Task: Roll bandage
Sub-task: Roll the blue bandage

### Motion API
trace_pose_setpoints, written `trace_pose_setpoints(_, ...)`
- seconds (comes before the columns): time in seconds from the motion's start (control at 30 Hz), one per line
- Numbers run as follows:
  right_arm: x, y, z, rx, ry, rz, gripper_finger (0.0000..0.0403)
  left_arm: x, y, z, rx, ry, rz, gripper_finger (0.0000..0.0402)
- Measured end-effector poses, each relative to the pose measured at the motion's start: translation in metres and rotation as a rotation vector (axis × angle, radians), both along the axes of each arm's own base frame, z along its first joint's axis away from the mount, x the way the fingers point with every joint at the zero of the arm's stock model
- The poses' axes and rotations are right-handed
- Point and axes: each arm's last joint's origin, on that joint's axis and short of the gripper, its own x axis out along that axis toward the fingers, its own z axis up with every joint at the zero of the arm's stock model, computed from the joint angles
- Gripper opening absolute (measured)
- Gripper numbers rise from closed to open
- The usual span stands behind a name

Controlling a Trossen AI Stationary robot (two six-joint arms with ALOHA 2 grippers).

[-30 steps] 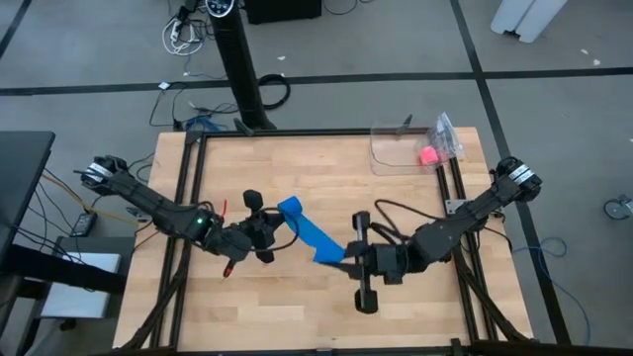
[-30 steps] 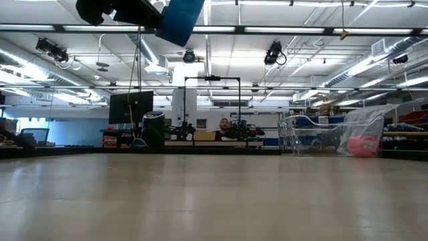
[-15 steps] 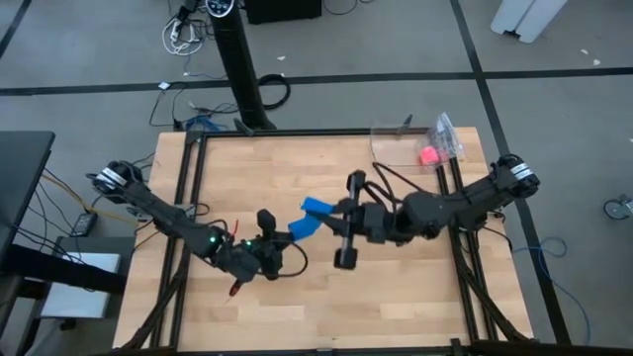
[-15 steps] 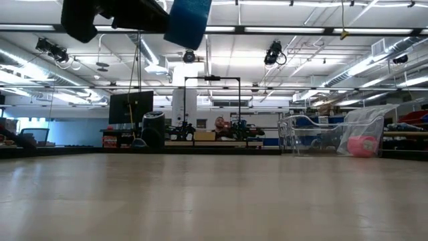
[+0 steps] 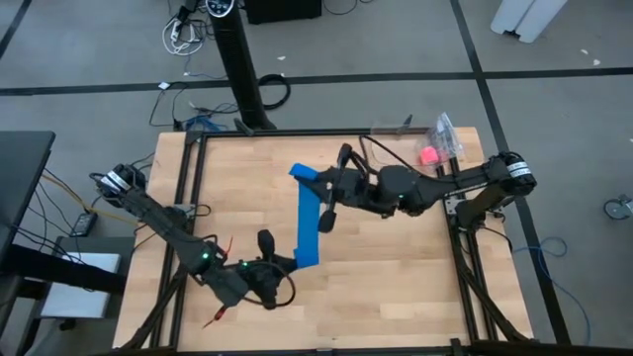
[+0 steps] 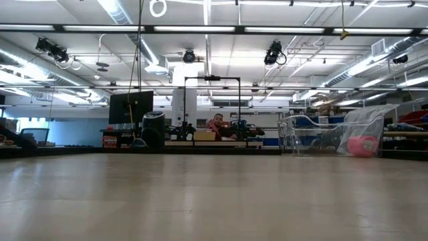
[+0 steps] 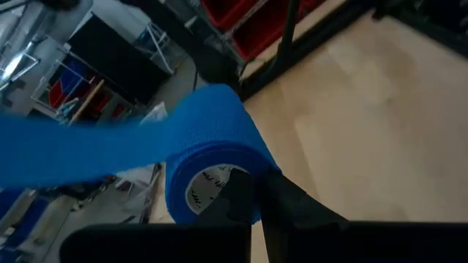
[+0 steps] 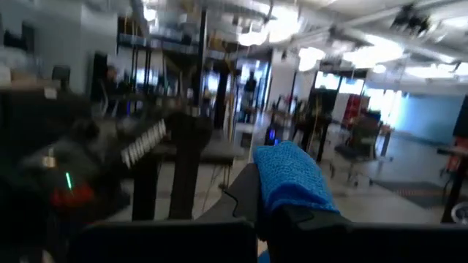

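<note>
Blue bandage (image 5: 308, 222) stretched taut between left claw (image 5: 280, 265), clamped on its coil, and right claw (image 5: 324, 186), pinching its end; overpulling risks slippage.

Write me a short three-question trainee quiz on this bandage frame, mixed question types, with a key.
1. True or false: the bandage lies flat on the table.
2. Which end of the bandage does the left gripper hold? A) the rolled coil B) the loose tail C) neither
3. Fill in: the pink ball sits near the table's far ____ corner.

Key:
1. False: it hangs stretched in the air between the two grippers.
2. A: the left wrist view shows the coil in its fingers; the right gripper holds the tail.
3. right
</note>
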Motion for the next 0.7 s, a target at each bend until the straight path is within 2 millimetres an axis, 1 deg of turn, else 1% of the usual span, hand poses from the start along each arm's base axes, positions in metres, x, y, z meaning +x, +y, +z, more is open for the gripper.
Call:
trace_pose_setpoints(0.17, 0.007, -0.011, -0.014, 0.077, 0.094, -0.004, 0.0031, -0.003, -0.009, 0.016, -0.023, -0.037, -0.012, 0.0015)
trace_pose_setpoints(0.33, 0.008, -0.012, -0.018, 0.082, 0.123, -0.007, 0.0078, -0.003, -0.013, 0.026, -0.045, -0.06, -0.019, 0.0015)
trace_pose_setpoints(0.53, 0.008, -0.01, -0.018, 0.089, 0.128, 0.018, 0.0147, -0.003, -0.014, 0.028, -0.073, -0.067, -0.026, 0.0015)
trace_pose_setpoints(0.7, 0.009, -0.017, -0.026, 0.196, 0.175, 0.008, 0.019, -0.003, -0.014, 0.028, -0.095, -0.068, -0.032, 0.0015)
